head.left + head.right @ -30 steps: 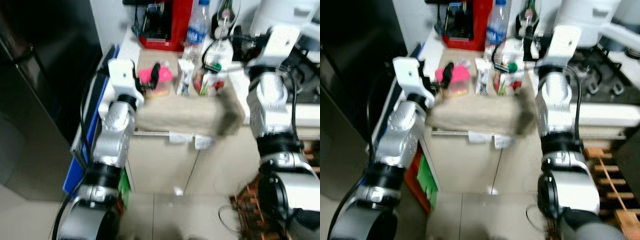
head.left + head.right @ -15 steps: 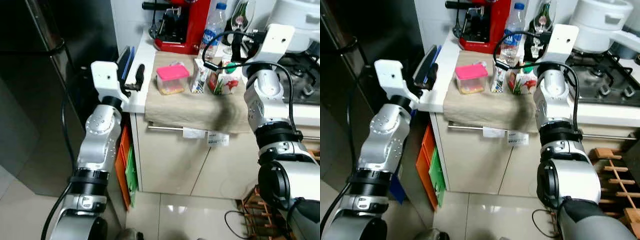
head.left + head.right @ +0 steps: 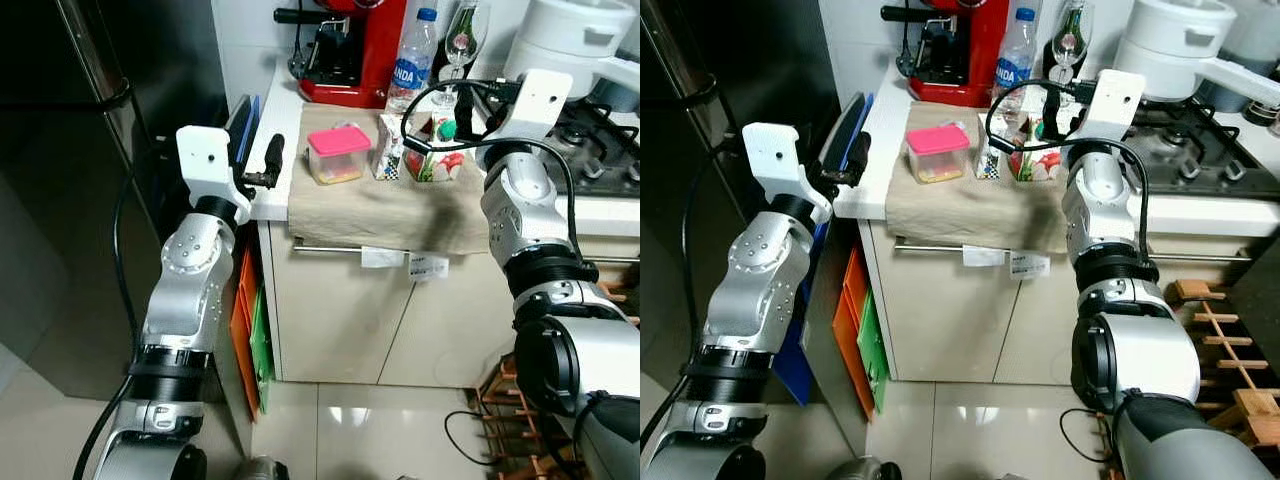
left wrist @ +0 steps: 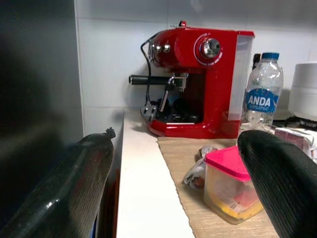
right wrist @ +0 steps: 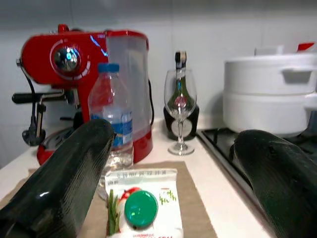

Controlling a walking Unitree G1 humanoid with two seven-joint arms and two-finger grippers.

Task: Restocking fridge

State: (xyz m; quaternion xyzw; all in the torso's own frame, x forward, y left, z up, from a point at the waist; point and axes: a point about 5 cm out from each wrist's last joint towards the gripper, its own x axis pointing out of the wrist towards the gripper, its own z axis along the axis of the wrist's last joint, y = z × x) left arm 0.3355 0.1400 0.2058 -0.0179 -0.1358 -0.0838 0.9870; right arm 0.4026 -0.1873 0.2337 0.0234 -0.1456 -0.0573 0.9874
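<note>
Countertop (image 3: 268, 160) holds cartons (labels unreadable) — left gripper (image 4: 198, 163) parted; right gripper (image 5: 173, 168) parted.

A red coffee machine (image 3: 352, 50) beside a wine glass (image 3: 462, 30).

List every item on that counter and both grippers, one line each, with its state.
left gripper: fingers open, empty, at the counter's edge
right gripper: fingers open, empty, above the juice carton
pink-lidded container: lid on, upright
juice carton: green cap on, upright
water bottle: blue cap on, upright
wine glass: upright
white pot: lid on, on the stove
</note>
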